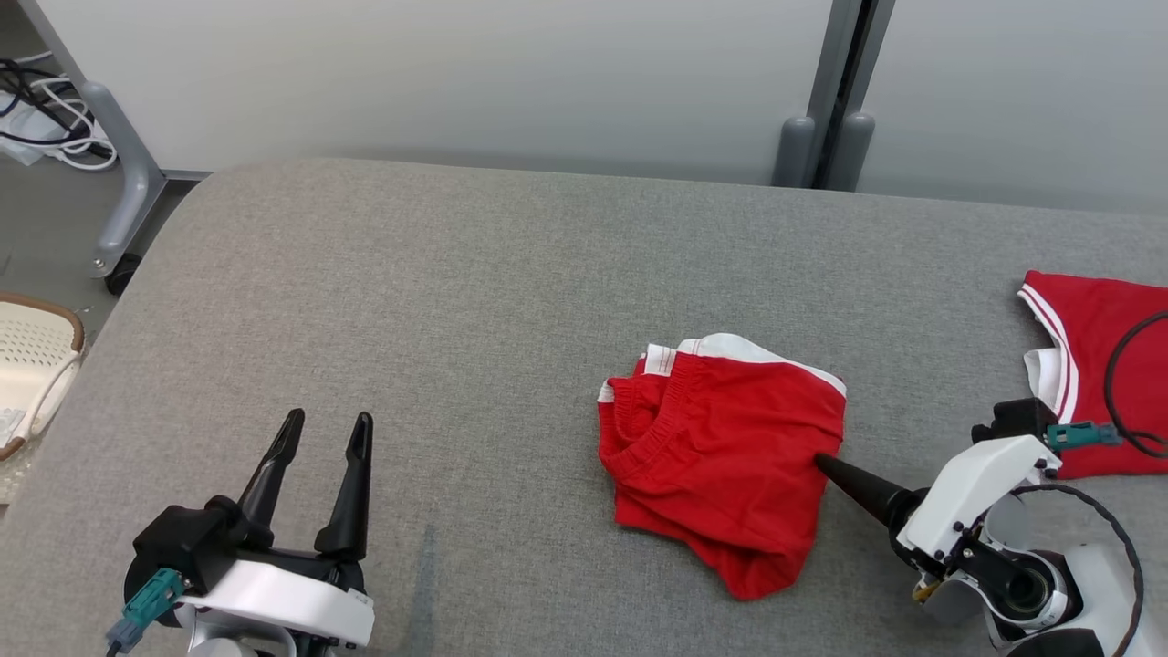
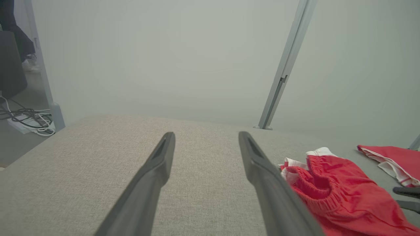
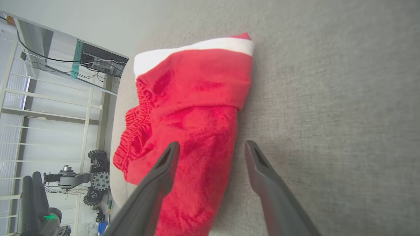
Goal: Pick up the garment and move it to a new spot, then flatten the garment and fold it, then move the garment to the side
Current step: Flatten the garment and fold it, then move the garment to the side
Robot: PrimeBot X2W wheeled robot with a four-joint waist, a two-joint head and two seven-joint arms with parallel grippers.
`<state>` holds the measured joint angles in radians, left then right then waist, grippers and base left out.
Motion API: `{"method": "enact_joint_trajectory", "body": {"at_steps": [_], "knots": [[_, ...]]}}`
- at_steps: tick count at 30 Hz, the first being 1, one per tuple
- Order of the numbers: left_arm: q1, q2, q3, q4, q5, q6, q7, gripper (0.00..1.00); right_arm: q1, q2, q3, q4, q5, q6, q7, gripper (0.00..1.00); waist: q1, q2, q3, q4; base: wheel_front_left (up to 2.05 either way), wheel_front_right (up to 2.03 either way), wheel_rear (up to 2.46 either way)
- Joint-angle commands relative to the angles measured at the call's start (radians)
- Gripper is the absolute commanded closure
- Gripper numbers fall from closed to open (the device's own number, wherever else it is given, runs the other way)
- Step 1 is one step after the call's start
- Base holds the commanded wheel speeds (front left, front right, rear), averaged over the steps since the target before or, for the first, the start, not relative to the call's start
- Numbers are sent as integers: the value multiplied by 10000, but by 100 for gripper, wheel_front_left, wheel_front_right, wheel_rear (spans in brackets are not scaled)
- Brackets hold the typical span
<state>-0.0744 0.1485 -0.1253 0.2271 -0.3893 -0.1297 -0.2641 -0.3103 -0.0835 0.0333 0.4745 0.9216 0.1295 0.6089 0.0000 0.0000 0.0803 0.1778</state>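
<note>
On the floor at the far left, a pale basket (image 1: 27, 365). Not part of the job.

Next, the left gripper (image 1: 328, 418), held well above the bare gray table (image 1: 511, 265). Jaws wide apart, nothing in them. Well apart from the clothes.

Near the middle of the table and a bit to the right, red shorts (image 1: 721, 447) with white trim. Lying in a loose, bunched heap, not flat. Stretchy waistband (image 1: 639, 438) curled up on the left side, white trim along the far edge.

Probably very light. Soft and floppy, so likely to sag and hang down when lifted. Nothing to break. Not slippery, by the look of the cloth. Best to pinch a thick part: the puffy waistband, or a doubled edge. Grab just one thin layer and the rest may slide out and unfold.

Then the right gripper (image 1: 826, 465), right at the shorts' right edge. Jaws apart here too, and empty. From the right wrist view, one jaw over the red cloth and one over the table, with the edge between them. Touching the cloth or just above it: cannot tell.

At the far right, another red garment (image 1: 1095, 365) with white stripes, lying apart from the shorts.
</note>
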Motion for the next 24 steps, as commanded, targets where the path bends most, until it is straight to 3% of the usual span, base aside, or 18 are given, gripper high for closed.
{"method": "enact_joint_trajectory", "body": {"at_steps": [1, 11, 17, 18, 19, 21, 24], "knots": [[-202, 42, -16, 17, -55, -17, -3, 0, -117, 57, -186, 243, -168, 25, 190, 0, 0, 0, 11, 82, 0, 0, 0], [-252, 47, -1, 44, -91, -17, -3, 0, -605, 301, -643, 948, 142, 25, 326, 0, 0, 0, 143, 359, 0, 0, 0], [-375, 60, 2, 34, -121, -17, -3, 0, -977, 302, -241, 1489, 863, 25, -160, 0, 0, 0, 286, 434, 0, 0, 0], [-389, 59, 4, 42, -119, -17, -3, 0, -1030, 300, -142, 1595, 987, 25, -253, 9, 0, 0, 298, 440, 0, 0, 0], [-395, 59, 3, 51, -117, -17, -3, 0, -1090, 302, -55, 1651, 1138, 25, -363, 55, 0, 0, 304, 445, 0, 0, 0], [-393, 73, 23, 70, -115, -17, -3, 0, -1163, 303, 154, 1701, 1367, 25, -547, 96, 0, 0, 310, 437, 0, 0, 0], [-391, 91, 47, 93, -107, -17, -3, 0, -1250, 299, 432, 1596, 1533, 25, -854, 100, 0, 0, 292, 390, 0, 0, 0]]}}
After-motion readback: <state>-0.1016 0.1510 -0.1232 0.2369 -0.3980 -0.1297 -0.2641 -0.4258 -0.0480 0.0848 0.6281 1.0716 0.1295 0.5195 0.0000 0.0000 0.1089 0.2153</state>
